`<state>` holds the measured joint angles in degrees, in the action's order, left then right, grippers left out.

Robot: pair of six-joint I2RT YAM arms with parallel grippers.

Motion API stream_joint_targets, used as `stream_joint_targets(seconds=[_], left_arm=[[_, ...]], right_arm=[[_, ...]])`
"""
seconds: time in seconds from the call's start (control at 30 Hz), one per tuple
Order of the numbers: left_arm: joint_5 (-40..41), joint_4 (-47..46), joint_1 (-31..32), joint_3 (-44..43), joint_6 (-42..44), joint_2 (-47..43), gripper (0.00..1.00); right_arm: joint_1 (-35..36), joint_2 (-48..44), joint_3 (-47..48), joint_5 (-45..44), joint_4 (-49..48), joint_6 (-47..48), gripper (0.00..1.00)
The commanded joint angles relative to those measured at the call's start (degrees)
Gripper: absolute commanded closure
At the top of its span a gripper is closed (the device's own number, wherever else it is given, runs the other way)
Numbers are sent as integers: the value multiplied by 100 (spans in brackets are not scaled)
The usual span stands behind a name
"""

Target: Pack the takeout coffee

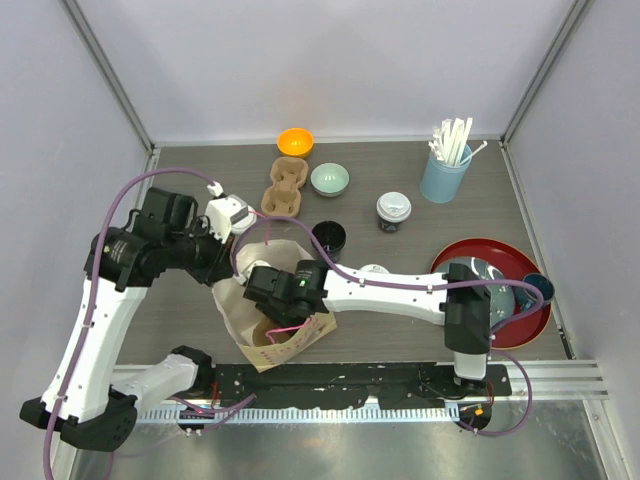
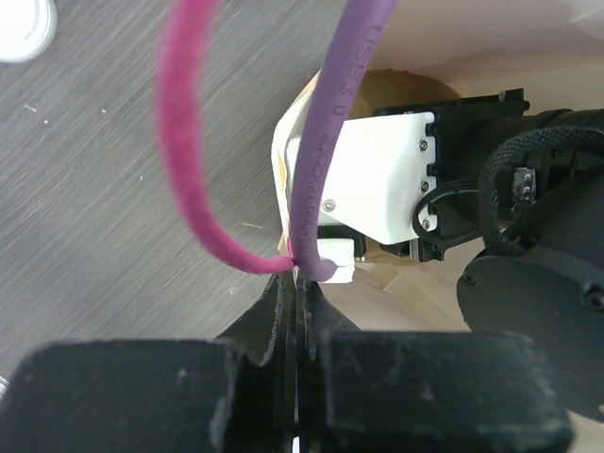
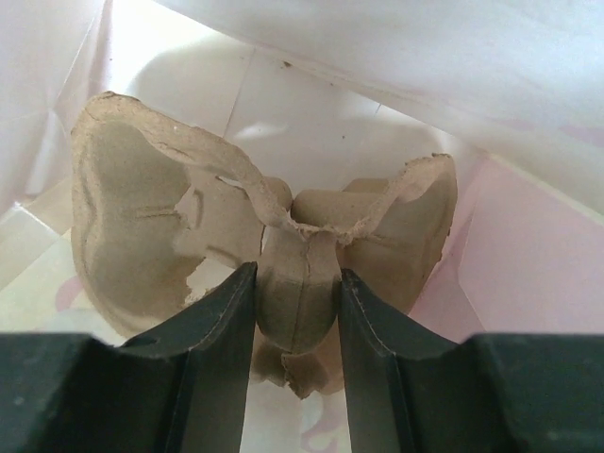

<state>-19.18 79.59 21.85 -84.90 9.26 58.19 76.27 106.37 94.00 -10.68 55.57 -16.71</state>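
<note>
Right fingers (image 3: 219, 326) part-open, clamping carrier's (image 3: 142, 217) centre ridge inside bag (image 1: 236, 310); left fingers (image 2: 257, 328) shut, seemingly pinching its rim to hold it open.

Rough, fibrous paper pulp with ragged edges is being shown by the cup carrier (image 3: 170, 208). Smooth matt black plastic is being shown by the fingers (image 3: 212, 359) of the right claw (image 3: 297, 274), and a grainier matt black by the left claw (image 2: 297, 302). The bag (image 3: 528, 236) is being seen from inside as smooth white paper. The pink bag handle is being sheathed in fuzzy weave, the purple cable (image 2: 344, 94) in smooth plastic. The worktop (image 1: 400, 335) is being seen as matt grey wood grain, the red tray (image 1: 505, 255) as glossy.
</note>
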Motion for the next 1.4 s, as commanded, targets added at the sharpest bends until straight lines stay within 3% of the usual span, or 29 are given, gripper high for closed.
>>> stream_joint_targets(seconds=[0.0,0.4,0.8,1.0,1.03,1.1,1.37], left_arm=[[-402,-146,13,-8,-47,-10,100],[-26,-576,13,-18,-161,-168,100],[-464,-594,21,439,-126,-326,100],[-587,-533,21,448,-29,-379,100],[-596,-480,21,466,49,-370,100],[-578,-427,21,518,137,-396,100],[-359,-374,21,764,375,-388,100]], right_arm=[[-24,279,198,250,428,-455,75],[11,947,-29,-40,516,-1291,75],[-253,1255,-434,408,-415,-1274,62],[-306,1282,-567,347,-705,-1256,45],[-306,1220,-567,312,-749,-1264,29],[-306,993,-532,189,-846,-1256,14],[-104,253,-444,-48,-1268,-931,11]])
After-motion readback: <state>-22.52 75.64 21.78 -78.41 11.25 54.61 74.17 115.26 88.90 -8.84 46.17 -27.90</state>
